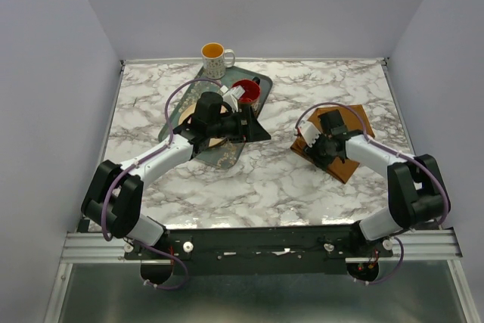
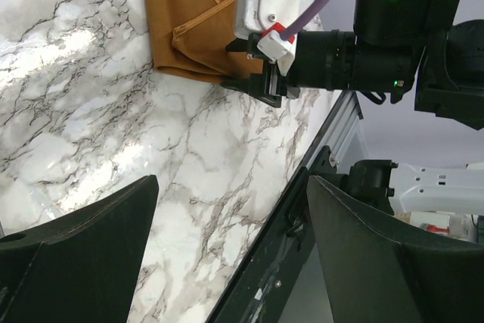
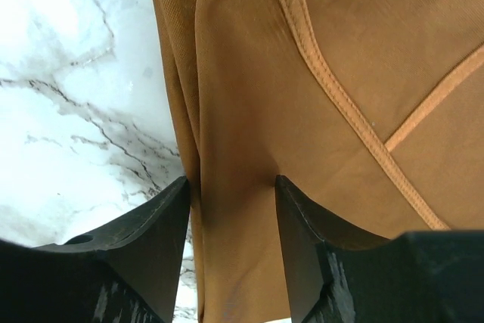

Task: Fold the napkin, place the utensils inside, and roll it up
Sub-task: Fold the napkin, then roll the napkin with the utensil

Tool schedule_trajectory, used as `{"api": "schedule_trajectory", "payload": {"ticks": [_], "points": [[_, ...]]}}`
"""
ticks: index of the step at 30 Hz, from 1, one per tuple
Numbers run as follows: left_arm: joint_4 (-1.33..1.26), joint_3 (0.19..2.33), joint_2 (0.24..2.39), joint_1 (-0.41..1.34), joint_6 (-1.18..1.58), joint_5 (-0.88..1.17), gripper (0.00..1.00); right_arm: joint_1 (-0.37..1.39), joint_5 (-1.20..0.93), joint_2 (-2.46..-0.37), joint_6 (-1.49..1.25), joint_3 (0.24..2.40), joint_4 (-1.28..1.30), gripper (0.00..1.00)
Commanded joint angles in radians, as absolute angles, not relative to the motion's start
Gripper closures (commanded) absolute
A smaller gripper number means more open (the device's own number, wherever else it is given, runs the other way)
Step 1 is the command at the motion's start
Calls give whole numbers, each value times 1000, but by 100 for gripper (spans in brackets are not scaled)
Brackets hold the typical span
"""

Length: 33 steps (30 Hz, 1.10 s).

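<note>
Top: one napkin, folded, lay near right edge of surface, right gripper down on it. Left gripper hung over one green tray, beside one red cup. One mug stood at far edge.
Left wrist: left gripper was spread wide, holding nothing. Napkin's overlapping layers showed.
Right wrist: fingers straddled napkin fold; couldn't tell whether pinching.

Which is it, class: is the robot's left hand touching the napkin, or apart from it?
Apart. The top view shows the left hand over the tray, with bare table separating it from the napkin.
</note>
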<state>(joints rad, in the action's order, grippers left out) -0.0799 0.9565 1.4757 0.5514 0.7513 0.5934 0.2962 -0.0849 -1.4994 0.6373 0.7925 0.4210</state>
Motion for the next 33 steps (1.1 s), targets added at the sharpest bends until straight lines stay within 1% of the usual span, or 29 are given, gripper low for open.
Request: {"api": "schedule_trajectory", "payload": {"ticks": [1,4,12,15,18,19,24,33], "points": [[-77,951,1476,543,738,595,11,285,-114,-1588,666,844,528,43],[-78,950,1474,542,738,595,11,285,-66,-1631,661,879,569,44],[-81,950,1477,538,742,601,11,285,-83,-1644,655,884,612,47],[-84,946,1477,538,744,603,11,285,-84,-1661,653,900,630,51],[-83,946,1476,538,742,598,11,285,-84,-1692,652,930,664,58],[-83,946,1476,540,741,598,11,285,-83,-1700,649,939,670,62],[-80,946,1477,537,739,597,11,284,-71,-1715,632,956,684,64],[-75,948,1488,537,732,588,11,285,-61,-1730,585,977,693,78]]}}
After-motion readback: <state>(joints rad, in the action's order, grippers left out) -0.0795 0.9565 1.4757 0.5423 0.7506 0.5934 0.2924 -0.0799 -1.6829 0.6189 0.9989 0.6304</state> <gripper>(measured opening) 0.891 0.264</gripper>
